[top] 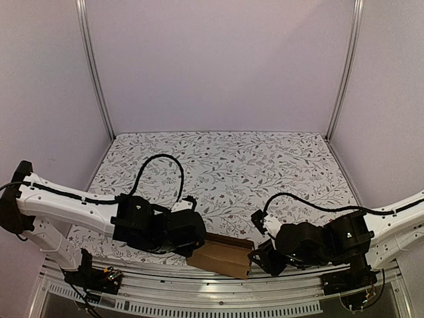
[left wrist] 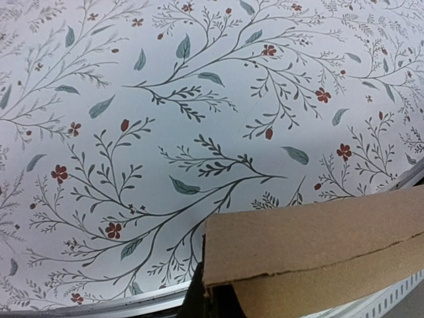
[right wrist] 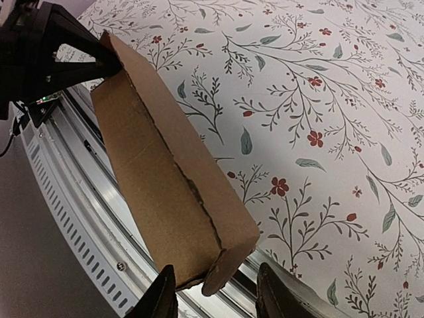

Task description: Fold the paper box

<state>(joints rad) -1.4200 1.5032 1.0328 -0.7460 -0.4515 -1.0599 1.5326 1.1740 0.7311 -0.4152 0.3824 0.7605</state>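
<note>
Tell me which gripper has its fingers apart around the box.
The right gripper: its open fingers straddle the paper box's end, while the left gripper is clamped shut on the opposite corner.

From high at the near side, my top camera looks down over the whole surface. Both wrist cameras sit close and low at opposite ends of the paper box, which all three share

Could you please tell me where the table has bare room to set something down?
The floral cloth behind the paper box, back to the rear wall, is bare. The near edge is crowded: left gripper and right gripper flank the box's ends.
</note>
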